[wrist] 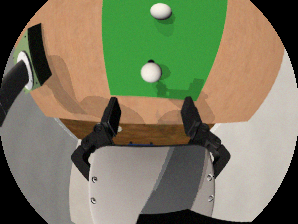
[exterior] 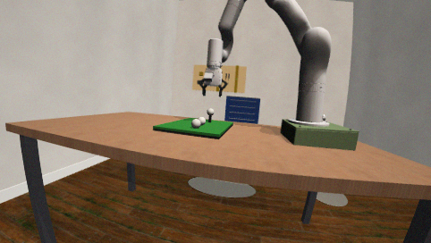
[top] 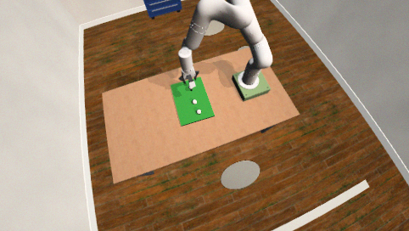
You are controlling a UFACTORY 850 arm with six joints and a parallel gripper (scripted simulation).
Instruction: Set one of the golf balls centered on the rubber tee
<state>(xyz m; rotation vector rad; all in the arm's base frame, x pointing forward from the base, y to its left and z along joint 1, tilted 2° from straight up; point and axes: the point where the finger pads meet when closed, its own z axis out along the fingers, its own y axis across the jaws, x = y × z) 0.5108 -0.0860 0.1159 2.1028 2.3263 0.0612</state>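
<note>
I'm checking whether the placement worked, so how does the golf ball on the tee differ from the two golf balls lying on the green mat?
The teed golf ball sits raised on the black rubber tee; the two other golf balls rest directly on the green mat. The teed ball lies nearest the open gripper, which hangs above it holding nothing; the other two lie farther along the mat. All three look white, round and alike in size.

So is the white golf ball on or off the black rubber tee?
On: the white golf ball rests atop the black rubber tee, the open gripper above it.
</note>
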